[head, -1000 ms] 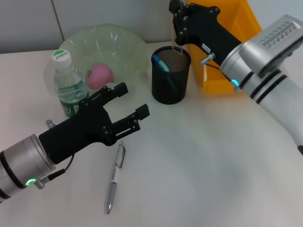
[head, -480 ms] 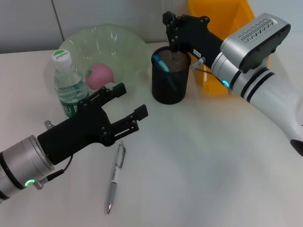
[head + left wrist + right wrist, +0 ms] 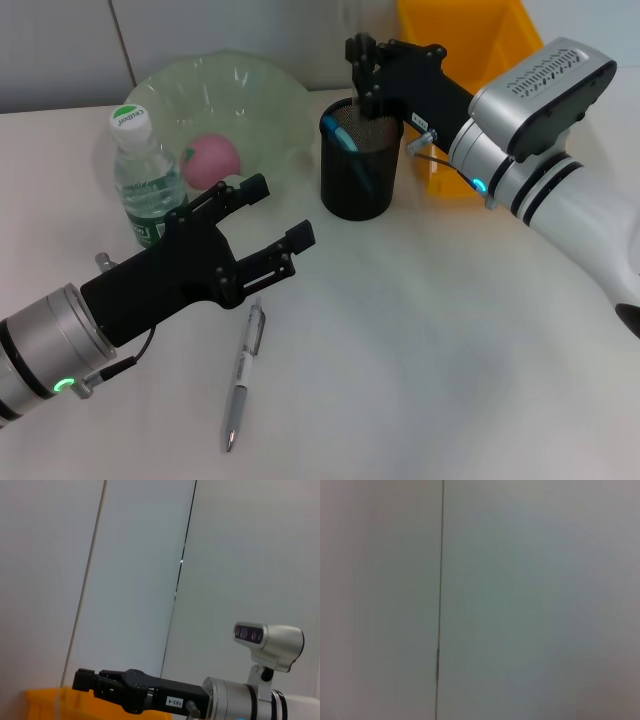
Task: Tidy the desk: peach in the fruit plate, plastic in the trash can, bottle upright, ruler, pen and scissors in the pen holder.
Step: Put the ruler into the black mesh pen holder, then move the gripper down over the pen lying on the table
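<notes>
My right gripper (image 3: 364,72) hovers at the far rim of the black mesh pen holder (image 3: 358,185), starting to let go of a clear ruler (image 3: 372,101) that is barely visible and points down into the holder. A blue-handled item (image 3: 340,133) stands inside it. The left wrist view shows that same right gripper (image 3: 84,680) from the side. A silver pen (image 3: 243,375) lies on the table just below my open left gripper (image 3: 277,212). The bottle (image 3: 140,175) stands upright. The pink peach (image 3: 211,160) lies in the green fruit plate (image 3: 250,85). Plastic is not visible.
The yellow trash can (image 3: 470,35) stands to the right of the pen holder, under my right arm. The bottle and the plate sit close together at the back left. White tabletop stretches to the front right. The right wrist view shows only a wall.
My right gripper has moved left and down, bringing the ruler from above the pen holder to its rim. The left arm and the pen have not moved.
</notes>
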`<state>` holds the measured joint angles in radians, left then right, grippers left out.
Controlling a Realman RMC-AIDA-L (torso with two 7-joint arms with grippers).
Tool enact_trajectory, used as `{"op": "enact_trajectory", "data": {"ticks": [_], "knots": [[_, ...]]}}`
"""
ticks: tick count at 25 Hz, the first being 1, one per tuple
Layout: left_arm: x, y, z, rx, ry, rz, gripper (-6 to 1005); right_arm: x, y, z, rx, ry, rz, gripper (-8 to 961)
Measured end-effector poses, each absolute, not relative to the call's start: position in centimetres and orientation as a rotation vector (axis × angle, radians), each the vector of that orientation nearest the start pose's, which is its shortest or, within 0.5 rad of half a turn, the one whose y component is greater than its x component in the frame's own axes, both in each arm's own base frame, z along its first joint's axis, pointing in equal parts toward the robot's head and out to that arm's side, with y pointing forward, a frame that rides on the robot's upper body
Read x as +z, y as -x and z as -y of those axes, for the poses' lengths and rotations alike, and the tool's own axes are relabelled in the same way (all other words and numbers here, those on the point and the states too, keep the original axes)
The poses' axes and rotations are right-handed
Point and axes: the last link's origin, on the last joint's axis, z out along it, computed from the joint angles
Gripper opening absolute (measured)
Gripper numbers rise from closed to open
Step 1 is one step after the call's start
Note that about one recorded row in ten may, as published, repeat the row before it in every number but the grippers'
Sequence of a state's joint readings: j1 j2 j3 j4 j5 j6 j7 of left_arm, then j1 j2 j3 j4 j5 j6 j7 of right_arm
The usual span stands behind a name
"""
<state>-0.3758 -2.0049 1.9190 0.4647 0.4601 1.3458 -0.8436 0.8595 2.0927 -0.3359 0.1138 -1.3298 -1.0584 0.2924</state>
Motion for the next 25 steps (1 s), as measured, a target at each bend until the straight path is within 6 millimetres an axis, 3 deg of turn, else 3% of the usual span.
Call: {"op": "enact_trajectory", "data": {"ticks": [7, 18, 21, 25], "knots": [[-5.6, 23.0, -29.0, -1.217, 2.447, 0.452, 816, -6.5, -20.7, -40.8, 0.845, 2.004, -0.418, 159], [-5.5, 23.2, -29.0, -1.216, 2.446, 0.458, 816, -5.8, -21.5, -39.7, 0.925, 1.985, -0.454, 561], [-5.4, 23.3, -29.0, -1.213, 2.447, 0.464, 816, -5.0, -22.2, -39.1, 0.989, 1.954, -0.48, 664], [-5.1, 23.5, -29.0, -1.208, 2.46, 0.479, 817, -1.9, -24.5, -36.4, 1.189, 1.93, -0.527, 761]]}}
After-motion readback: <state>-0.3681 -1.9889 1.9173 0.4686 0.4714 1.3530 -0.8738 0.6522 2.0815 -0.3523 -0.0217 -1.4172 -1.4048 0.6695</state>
